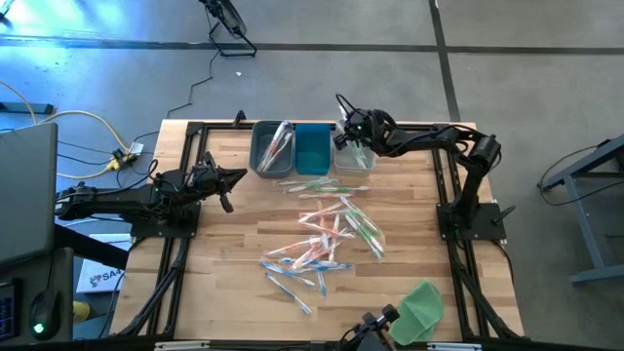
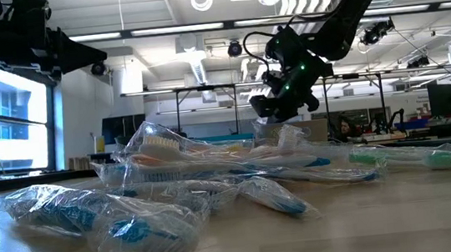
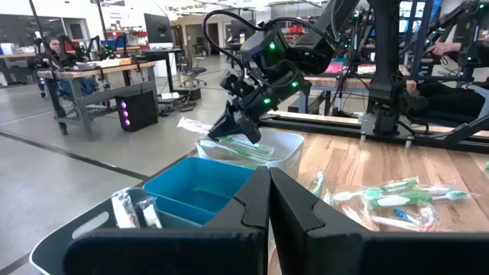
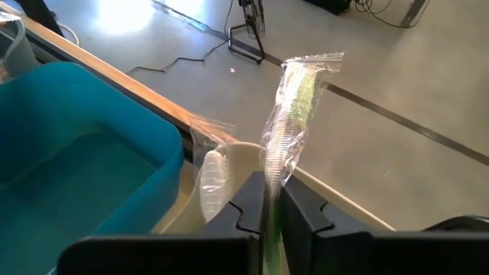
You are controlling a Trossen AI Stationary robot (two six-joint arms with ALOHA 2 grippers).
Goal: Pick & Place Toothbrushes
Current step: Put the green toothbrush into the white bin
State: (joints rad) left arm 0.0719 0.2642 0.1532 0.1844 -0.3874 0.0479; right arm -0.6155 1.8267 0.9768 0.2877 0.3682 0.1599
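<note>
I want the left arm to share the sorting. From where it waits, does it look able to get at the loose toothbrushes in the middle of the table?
Probably yes. The left gripper is shut and empty, with bare wood between it and the toothbrushes. The right gripper, holding a wrapped green toothbrush, is at the far bins.

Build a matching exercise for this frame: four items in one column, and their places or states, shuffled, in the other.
Items:
1. right gripper
2. left gripper
3. blue bin
4. green cloth

Places or states:
A. near table corner, on the right arm's side
B. shut, empty, by the left table edge
C. between two other bins
D. shut on a wrapped green toothbrush over the end bin

Pairs: 1-D, 2-B, 3-C, 4-A
</note>
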